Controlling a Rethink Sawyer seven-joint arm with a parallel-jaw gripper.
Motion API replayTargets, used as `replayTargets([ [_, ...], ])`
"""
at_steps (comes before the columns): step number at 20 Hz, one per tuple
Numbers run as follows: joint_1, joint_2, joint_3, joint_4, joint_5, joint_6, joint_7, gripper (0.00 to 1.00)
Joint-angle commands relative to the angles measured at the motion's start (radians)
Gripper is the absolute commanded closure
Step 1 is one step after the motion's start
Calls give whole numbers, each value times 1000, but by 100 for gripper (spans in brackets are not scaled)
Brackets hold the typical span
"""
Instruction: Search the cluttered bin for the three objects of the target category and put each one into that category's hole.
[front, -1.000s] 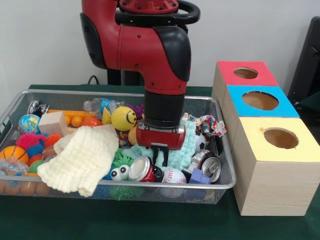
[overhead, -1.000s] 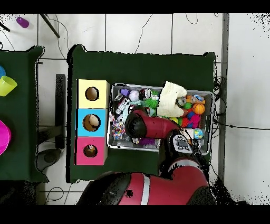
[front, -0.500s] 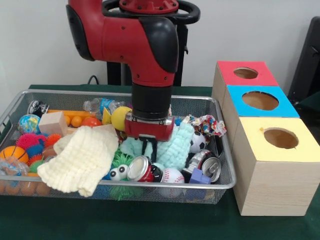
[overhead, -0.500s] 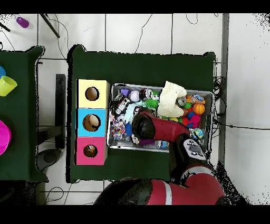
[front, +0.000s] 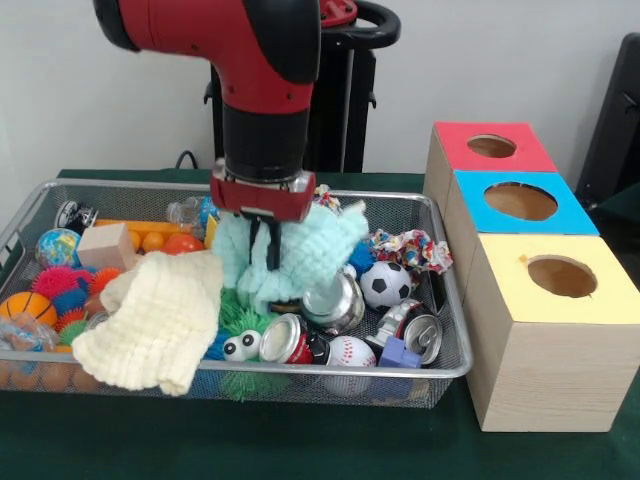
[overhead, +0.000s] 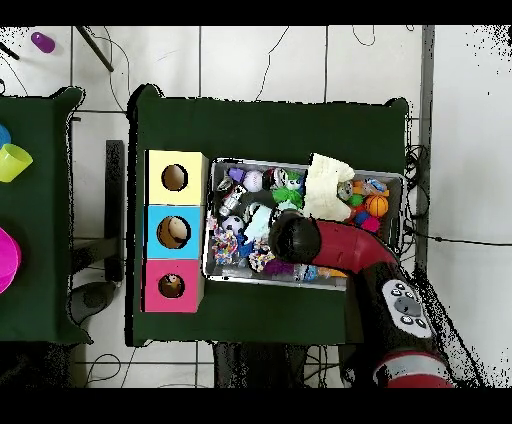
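The wire mesh bin (front: 330, 374) is full of clutter; it also shows in the overhead view (overhead: 401, 182). My gripper (front: 263, 248) hangs over the bin's middle, shut on a mint-green cloth (front: 310, 250) that it holds up, with the cloth's lower edge still among the clutter. In the overhead view the arm hides the gripper, and the cloth (overhead: 258, 222) shows beside it. The red-topped box with its round hole (front: 491, 146) stands at the back right, apart from the gripper; its hole also shows in the overhead view (overhead: 171, 286).
In the bin lie a cream cloth (front: 150, 320), a soccer ball (front: 384, 284), a silver can (front: 335, 300), a red can (front: 285, 338), a baseball (front: 347, 352), a wrapper (front: 410, 248) and a wooden block (front: 105, 245). The blue-topped box (front: 520, 202) and the yellow-topped box (front: 560, 275) stand right of the bin.
My arm has risen and moved left in the front view, lifting the mint-green cloth. A silver can and more of the soccer ball have come into sight beneath it.
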Motion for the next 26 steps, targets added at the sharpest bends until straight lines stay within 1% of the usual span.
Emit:
replayTargets([
  [1,-23,-191,58,24,-10,306,-91,100],
  [3,-39,-206,71,10,-13,356,-115,100],
  [6,-68,-207,92,1,-24,378,-144,100],
  [11,-119,-214,126,14,-44,370,-176,100],
  [18,-153,-202,153,32,-70,331,-181,100],
  [21,-174,-184,169,36,-83,300,-187,100],
  [26,-210,-152,198,20,-110,282,-203,100],
])
